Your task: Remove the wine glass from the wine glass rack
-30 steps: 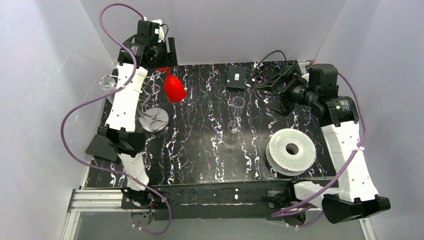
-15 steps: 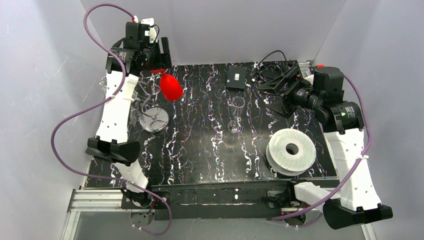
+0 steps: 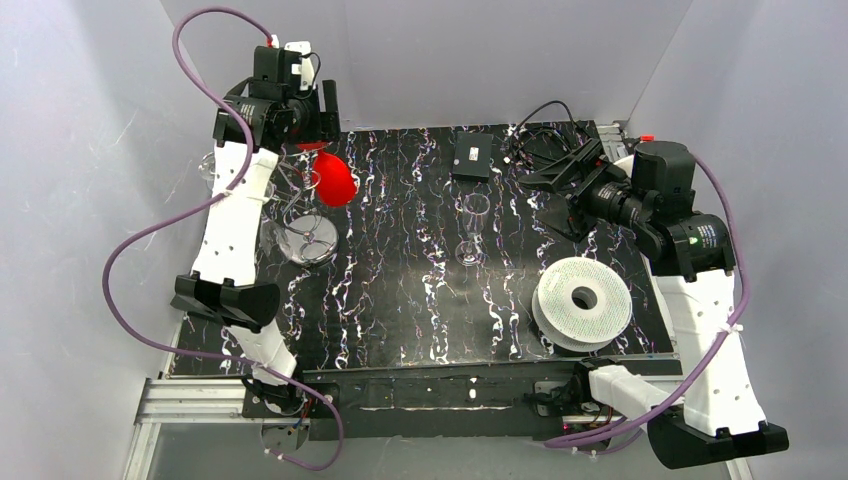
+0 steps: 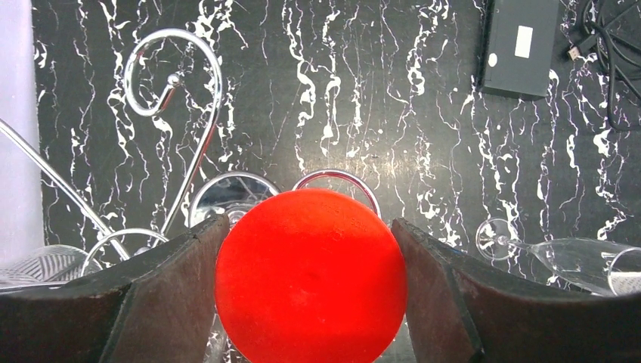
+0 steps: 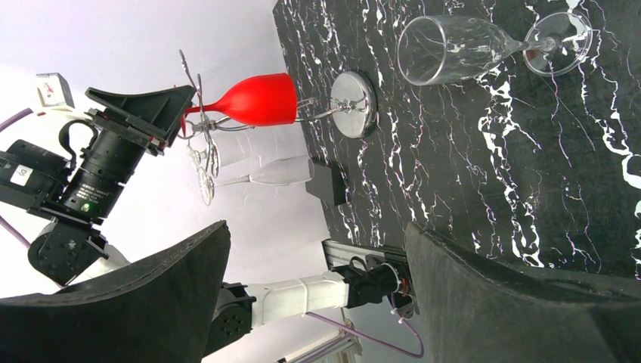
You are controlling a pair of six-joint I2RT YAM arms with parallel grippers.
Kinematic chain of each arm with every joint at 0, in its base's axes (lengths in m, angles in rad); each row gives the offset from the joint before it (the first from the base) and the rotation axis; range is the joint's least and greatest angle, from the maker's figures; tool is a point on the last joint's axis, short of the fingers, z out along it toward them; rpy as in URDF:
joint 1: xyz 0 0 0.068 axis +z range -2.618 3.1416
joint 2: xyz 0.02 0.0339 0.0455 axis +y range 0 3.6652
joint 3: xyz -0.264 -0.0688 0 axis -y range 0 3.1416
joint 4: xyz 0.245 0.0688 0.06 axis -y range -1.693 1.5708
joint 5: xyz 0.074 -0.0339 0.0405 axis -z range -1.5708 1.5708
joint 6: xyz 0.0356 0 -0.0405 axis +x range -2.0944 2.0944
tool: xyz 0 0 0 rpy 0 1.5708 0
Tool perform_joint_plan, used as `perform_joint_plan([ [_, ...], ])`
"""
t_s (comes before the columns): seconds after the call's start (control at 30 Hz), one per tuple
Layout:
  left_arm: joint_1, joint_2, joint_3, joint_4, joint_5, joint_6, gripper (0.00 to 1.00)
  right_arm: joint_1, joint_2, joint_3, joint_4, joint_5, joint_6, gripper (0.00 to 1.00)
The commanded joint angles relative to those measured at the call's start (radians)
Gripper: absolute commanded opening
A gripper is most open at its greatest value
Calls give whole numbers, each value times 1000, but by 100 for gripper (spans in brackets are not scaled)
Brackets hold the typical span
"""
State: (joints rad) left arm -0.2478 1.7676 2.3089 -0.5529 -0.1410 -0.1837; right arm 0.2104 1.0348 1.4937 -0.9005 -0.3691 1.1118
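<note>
The red wine glass (image 3: 335, 180) hangs upside down at the table's back left, with my left gripper (image 3: 308, 140) shut on its round red foot (image 4: 310, 276). In the right wrist view its bowl (image 5: 253, 100) points down at the table, close beside the wires of the wine glass rack (image 3: 307, 240). I cannot tell whether its stem touches them. One curled hook arm (image 4: 178, 76) stands bare, and the rack's round shiny base (image 5: 354, 94) sits below. My right gripper (image 3: 548, 182) hovers open at the back right with nothing between its fingers (image 5: 484, 295).
Clear glasses (image 3: 212, 165) hang on the rack's left side. A clear stemmed glass (image 3: 474, 225) stands mid-table. A white ridged spool (image 3: 583, 300) lies front right. A black box (image 3: 471, 156) and cables (image 3: 545, 130) sit at the back edge.
My left arm has drawn back toward the rear left corner, carrying the red glass slightly left. The right arm has shifted a little to the right.
</note>
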Motion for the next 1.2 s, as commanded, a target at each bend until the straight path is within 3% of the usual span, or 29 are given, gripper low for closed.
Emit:
perform_joint_plan([
  [0.0, 7, -6, 58, -54, -40, 24, 62, -3, -13, -1, 7, 7, 1, 93],
  [1.17, 45, 144, 189, 45, -75, 122, 62, -3, 62, 39, 16, 7, 1, 93],
])
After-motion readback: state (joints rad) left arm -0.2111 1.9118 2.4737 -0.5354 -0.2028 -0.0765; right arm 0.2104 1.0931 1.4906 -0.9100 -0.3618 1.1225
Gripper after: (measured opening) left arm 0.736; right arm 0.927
